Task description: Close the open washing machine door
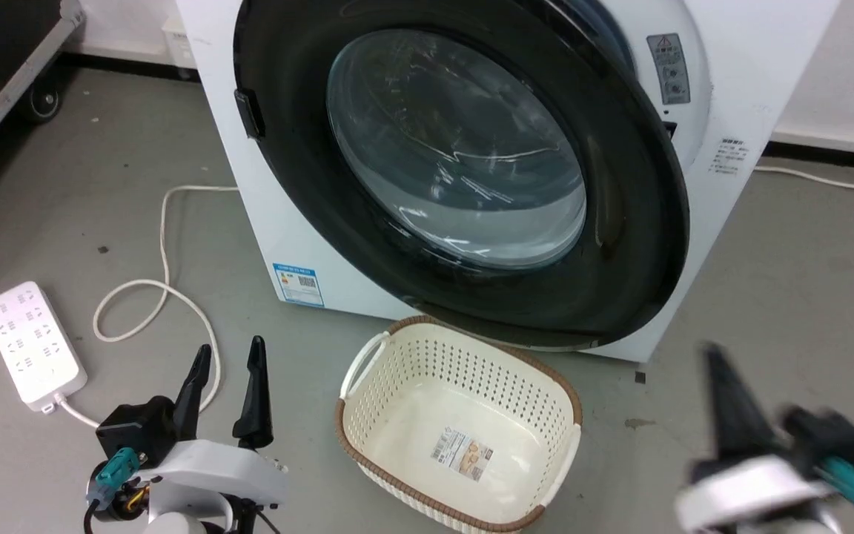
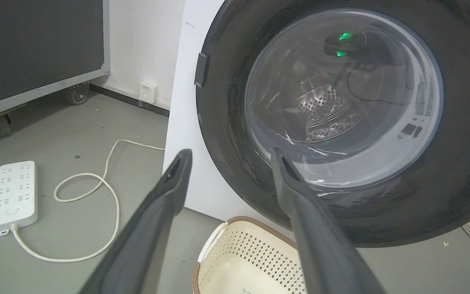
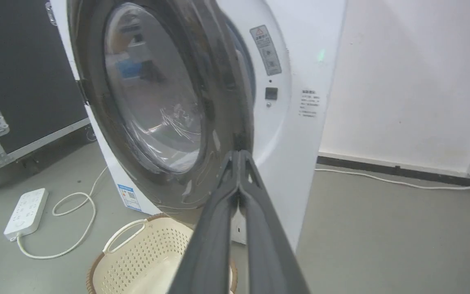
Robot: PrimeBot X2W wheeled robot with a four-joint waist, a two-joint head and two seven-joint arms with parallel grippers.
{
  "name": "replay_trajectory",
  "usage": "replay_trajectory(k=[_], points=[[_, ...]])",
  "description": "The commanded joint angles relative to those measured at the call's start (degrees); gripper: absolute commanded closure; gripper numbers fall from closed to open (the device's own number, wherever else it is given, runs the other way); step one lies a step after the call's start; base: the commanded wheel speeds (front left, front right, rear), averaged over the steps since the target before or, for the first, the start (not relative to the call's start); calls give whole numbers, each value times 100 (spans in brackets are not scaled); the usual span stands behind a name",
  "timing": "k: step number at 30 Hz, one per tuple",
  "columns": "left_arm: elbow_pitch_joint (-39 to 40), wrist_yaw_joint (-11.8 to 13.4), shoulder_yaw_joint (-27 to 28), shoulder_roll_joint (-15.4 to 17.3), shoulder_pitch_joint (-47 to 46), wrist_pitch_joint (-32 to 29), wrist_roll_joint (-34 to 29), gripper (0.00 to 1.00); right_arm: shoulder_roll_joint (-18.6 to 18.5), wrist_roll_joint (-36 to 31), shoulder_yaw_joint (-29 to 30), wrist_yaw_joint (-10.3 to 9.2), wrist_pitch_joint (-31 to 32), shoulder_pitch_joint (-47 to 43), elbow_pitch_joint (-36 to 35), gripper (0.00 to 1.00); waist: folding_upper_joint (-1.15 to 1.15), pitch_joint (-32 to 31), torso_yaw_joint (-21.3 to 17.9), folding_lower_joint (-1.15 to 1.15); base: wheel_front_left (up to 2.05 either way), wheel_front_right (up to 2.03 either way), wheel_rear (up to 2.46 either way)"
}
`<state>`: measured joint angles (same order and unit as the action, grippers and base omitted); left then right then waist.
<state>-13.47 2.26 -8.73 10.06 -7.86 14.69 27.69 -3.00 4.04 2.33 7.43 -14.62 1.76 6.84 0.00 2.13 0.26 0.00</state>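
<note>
The washing machine door (image 1: 642, 215), with its wide glossy black rim and bulging clear glass, stands partly open, angled out from the white washing machine (image 1: 760, 89). In the left wrist view the door (image 2: 459, 122) is ahead, the steel drum visible through its glass. My left gripper (image 1: 228, 354) (image 2: 229, 157) is open and empty, low at the left, short of the door. My right gripper (image 1: 716, 363) (image 3: 239, 157) is shut on nothing, blurred at the lower right; in the right wrist view its tips point at the door (image 3: 227, 102) rim's free edge.
A cream perforated laundry basket (image 1: 397, 371) (image 2: 235, 241) (image 3: 137, 253) stands empty on the floor below the door. A white power strip (image 1: 30, 345) and its looped cord (image 1: 153, 297) lie at the left. A black wheeled case (image 2: 35, 49) stands at far left.
</note>
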Motion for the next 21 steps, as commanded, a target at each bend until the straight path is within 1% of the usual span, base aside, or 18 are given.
replay_trajectory(k=[1, 4, 7, 11, 14, 18, 21], points=[[32, -29, 33, -32, 57, 30, -64, 0, 13, -143, -223, 6, 104, 286, 83, 100, 0, 69, -7, 0, 0, 0, 0], [70, -39, 68, -119, -8, 30, -157, 0, 13, -394, -487, 6, 311, 855, 462, 100, 0, 221, 23, 0, 0, 0, 0], [99, -67, 118, -208, -96, 30, -223, 0, 13, -523, -456, 6, 377, 1437, 1047, 100, 0, 407, 74, 0, 0, 0, 0], [84, -148, 161, -317, -247, 30, -299, 0, 13, -574, -146, 6, 338, 2091, 1866, 100, 0, 671, 175, 0, 0, 0, 0], [27, -213, 209, -387, -339, 30, -347, 0, 13, -530, 176, 6, 235, 2493, 2344, 100, 0, 824, 241, 0, 0, 0, 0], [-14, -293, 268, -479, -453, 30, -428, 0, 13, -560, 572, 6, 95, 2981, 2715, 100, 0, 1007, 316, 0, 0, 0, 0], [-12, -354, 300, -544, -540, 30, -484, 0, 13, -716, 903, 6, 36, 3334, 2869, 100, 0, 1150, 378, 0, 0, 0, 0]])
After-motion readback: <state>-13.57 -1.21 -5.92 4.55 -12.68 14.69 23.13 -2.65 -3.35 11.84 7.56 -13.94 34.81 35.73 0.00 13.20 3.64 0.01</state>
